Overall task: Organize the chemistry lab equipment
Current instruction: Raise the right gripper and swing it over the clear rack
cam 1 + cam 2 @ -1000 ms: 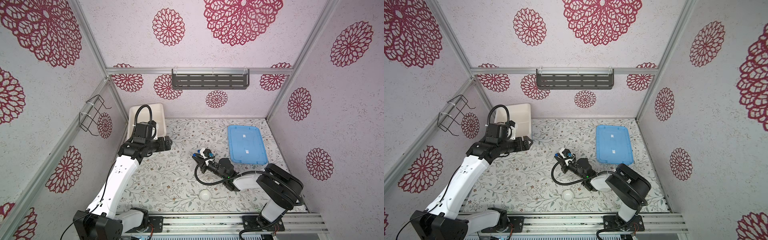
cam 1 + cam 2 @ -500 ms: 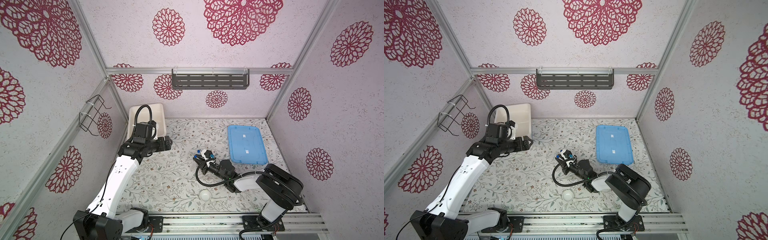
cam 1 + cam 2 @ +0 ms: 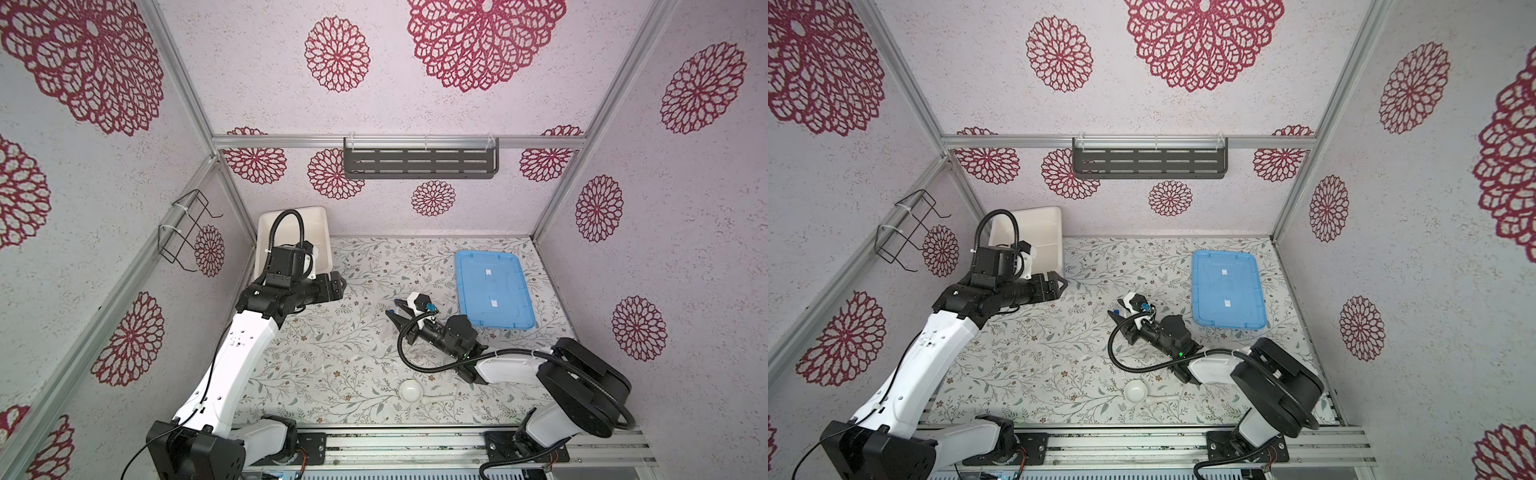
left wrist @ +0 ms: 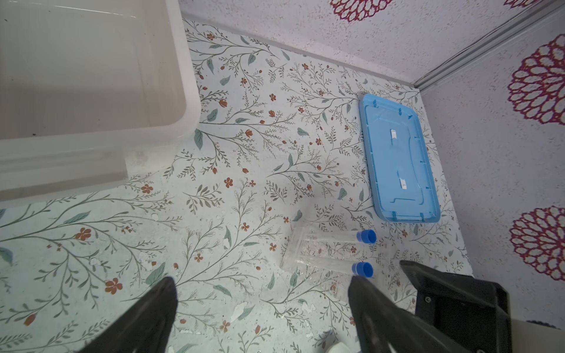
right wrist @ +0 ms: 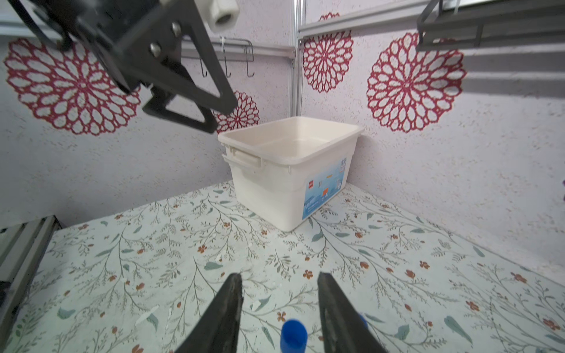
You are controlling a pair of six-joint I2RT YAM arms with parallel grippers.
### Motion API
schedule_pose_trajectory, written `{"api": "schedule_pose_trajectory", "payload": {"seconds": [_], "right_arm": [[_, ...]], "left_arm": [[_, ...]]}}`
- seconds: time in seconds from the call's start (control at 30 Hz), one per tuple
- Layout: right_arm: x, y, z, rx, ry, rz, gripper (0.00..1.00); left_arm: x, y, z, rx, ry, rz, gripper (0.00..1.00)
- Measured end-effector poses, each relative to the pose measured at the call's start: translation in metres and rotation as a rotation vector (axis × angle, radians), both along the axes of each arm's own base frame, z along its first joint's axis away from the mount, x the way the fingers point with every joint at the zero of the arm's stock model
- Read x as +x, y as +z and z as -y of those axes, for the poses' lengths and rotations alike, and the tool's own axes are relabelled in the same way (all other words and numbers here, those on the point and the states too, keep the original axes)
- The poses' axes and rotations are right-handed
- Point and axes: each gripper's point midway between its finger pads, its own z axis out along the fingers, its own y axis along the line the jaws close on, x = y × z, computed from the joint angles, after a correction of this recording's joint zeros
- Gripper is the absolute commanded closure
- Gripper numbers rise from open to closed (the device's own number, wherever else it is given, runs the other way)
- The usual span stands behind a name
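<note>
The left hand [image 3: 337,286] is held wide open and empty above the tabletop [image 3: 324,365], just beside the near corner of the white tub [image 3: 322,232], which stands in the far left corner. The right hand [image 5: 279,285] is lowered near the middle of the tabletop, with its jaws parted to a moderate gap. In the right wrist view the blue-capped end of a clear tube [image 5: 293,333] is seen between the jaws. A gap shows on either side of it, so nothing is gripped. A second tube [image 5: 362,320] is partly hidden behind one finger. In the left wrist view both tubes are shown standing upright side by side in the clear rack [image 4: 301,253], which lies on the tabletop near the blue lid [image 4: 397,159]. Their caps point up. Near the front edge, well apart from the rack, a small white bowl [image 3: 409,390] is set upright. A white stick [image 3: 438,399] is laid just beside it; whether the two touch cannot be told.
</note>
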Motion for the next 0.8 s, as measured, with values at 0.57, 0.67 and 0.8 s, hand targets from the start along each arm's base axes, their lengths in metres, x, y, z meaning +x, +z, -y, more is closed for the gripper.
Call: {"api": "schedule_pose_trajectory", "payload": {"seconds": [0.57, 0.67, 0.8], "right_arm": [[0.037, 0.027, 0.023, -0.284, -0.223, -0.845, 0.62], [0.027, -0.004, 0.023, -0.371, -0.249, -1.015, 0.61], [0.019, -0.032, 0.022, -0.424, -0.297, -1.174, 0.63]], "left_arm": [[-0.003, -0.013, 0.020, -0.026, -0.055, -0.016, 0.12], [-0.001, -0.019, 0.019, -0.018, -0.052, -0.032, 0.12], [0.002, -0.021, 0.020, -0.018, -0.052, -0.032, 0.14]]}}
